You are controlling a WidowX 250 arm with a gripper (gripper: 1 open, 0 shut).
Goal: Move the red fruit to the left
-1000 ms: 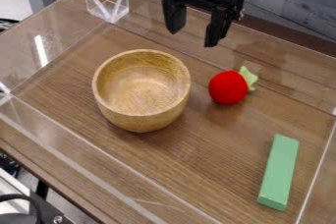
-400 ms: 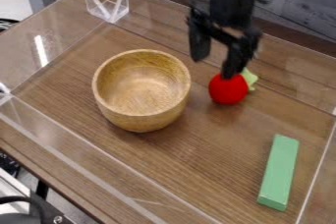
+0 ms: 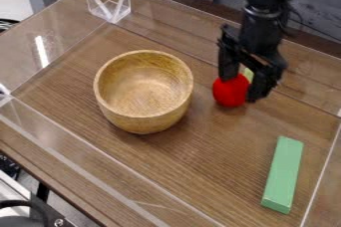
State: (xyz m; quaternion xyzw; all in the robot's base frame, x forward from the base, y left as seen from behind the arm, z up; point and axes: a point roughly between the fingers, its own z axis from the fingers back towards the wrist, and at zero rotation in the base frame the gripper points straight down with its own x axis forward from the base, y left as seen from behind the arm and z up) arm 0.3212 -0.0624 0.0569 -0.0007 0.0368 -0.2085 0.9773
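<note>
The red fruit (image 3: 229,91) is a small round bright-red toy lying on the wooden table to the right of the wooden bowl (image 3: 143,91). My gripper (image 3: 246,80) hangs straight down over it with its black fingers apart, open. One finger stands to the left of the fruit's top and the other to its right. The fingers hide part of the fruit's right side and part of its leafy tip. Whether a finger touches the fruit cannot be told.
A flat green rectangular block (image 3: 282,174) lies near the right front corner. Clear acrylic walls (image 3: 107,4) ring the table, with a low clear edge along the front and left. A grey panelled wall stands behind the arm.
The gripper has travelled from the back centre rightward and down, and now brackets the red fruit. Its fingers stayed open. The fruit, bowl and block have not moved.
</note>
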